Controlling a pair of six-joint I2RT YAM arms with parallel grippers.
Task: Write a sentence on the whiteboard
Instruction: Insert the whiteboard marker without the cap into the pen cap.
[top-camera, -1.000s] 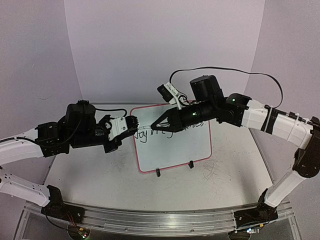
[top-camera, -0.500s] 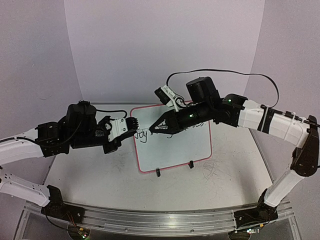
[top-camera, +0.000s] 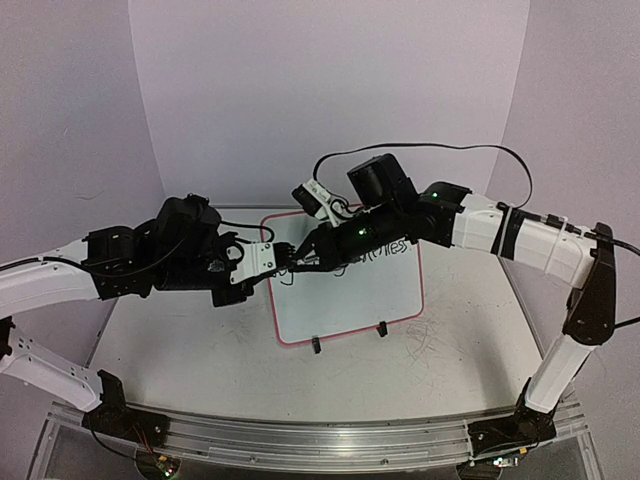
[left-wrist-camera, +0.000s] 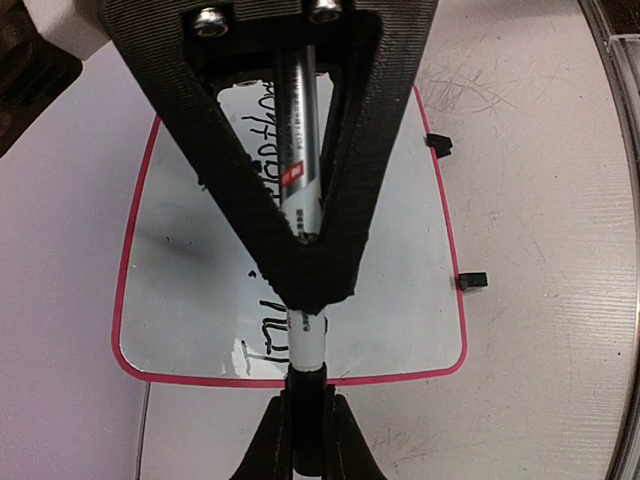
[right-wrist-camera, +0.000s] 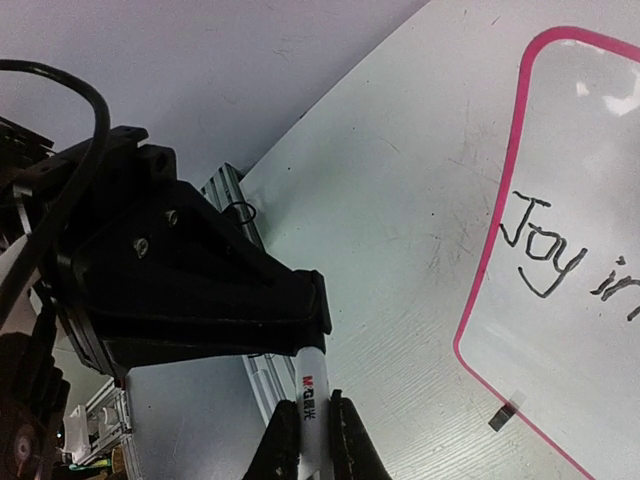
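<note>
The whiteboard (top-camera: 350, 295), white with a pink rim, lies on the table with black handwriting across its top that begins "Joy in". My two grippers meet tip to tip above its left edge. The right gripper (top-camera: 303, 258) (right-wrist-camera: 311, 397) is shut on the white barrel of a marker (right-wrist-camera: 312, 380). In the left wrist view the left gripper (top-camera: 272, 257) (left-wrist-camera: 309, 398) is shut on the marker's black end piece, and the white barrel (left-wrist-camera: 307, 345) runs from there into the right gripper's black fingers (left-wrist-camera: 300, 255). The board (left-wrist-camera: 190, 280) lies below them.
Two small black clip feet (top-camera: 316, 345) (top-camera: 381, 328) sit at the board's near edge. The tabletop (top-camera: 200, 350) is white and scuffed. An aluminium rail (top-camera: 320, 440) runs along the near edge. Purple walls close in the back and sides, and a black cable loops over the right arm.
The left arm has swung right and the right arm left. The gap between the two grippers has closed, so they now meet on the marker at the board's left edge.
</note>
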